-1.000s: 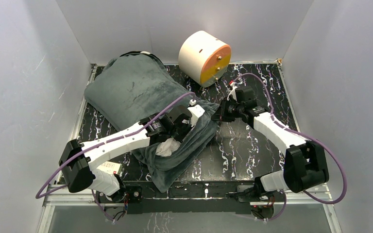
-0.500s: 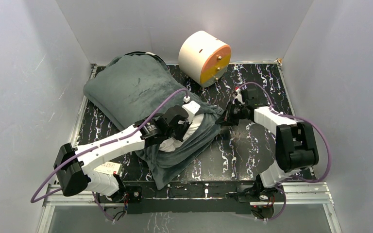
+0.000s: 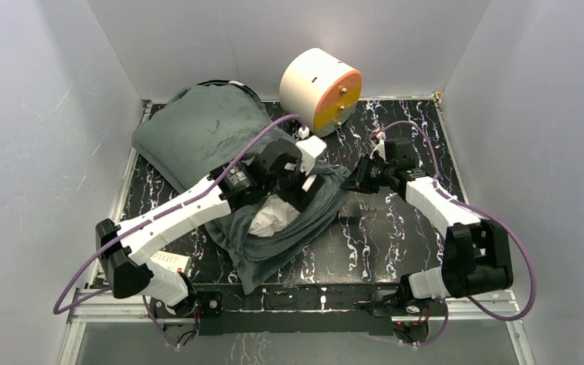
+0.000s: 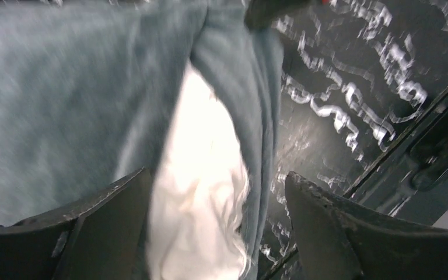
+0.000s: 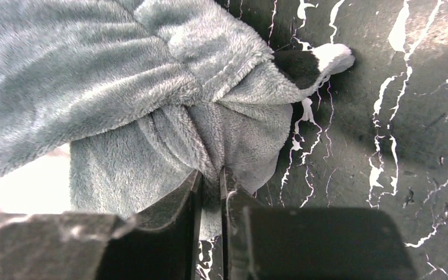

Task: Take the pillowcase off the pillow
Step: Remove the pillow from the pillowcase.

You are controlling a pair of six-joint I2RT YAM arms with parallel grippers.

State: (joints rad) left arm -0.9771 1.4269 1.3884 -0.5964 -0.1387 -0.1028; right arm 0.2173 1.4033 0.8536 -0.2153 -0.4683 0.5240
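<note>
Black marbled table (image 3: 395, 228) between pale walls (image 3: 46, 114); left jaws gape, right jaws pinch pillowcase (image 5: 122, 87).

A squat cylinder (image 3: 320, 90) is lying on its side at the far end of the black, white-veined tabletop (image 3: 384, 228), showing its cream curved wall upward and turning its flat orange face, dotted with a few small studs, toward the near right. Plain pale walls (image 3: 220, 38) are closing in just behind the cylinder and running forward well to its left and right, while a metal rail (image 3: 502, 306) is bordering the tabletop along the edge farthest from the cylinder. A small white box (image 3: 169, 263) with faint print is sitting near that rail, well to the near left of the cylinder.
</note>
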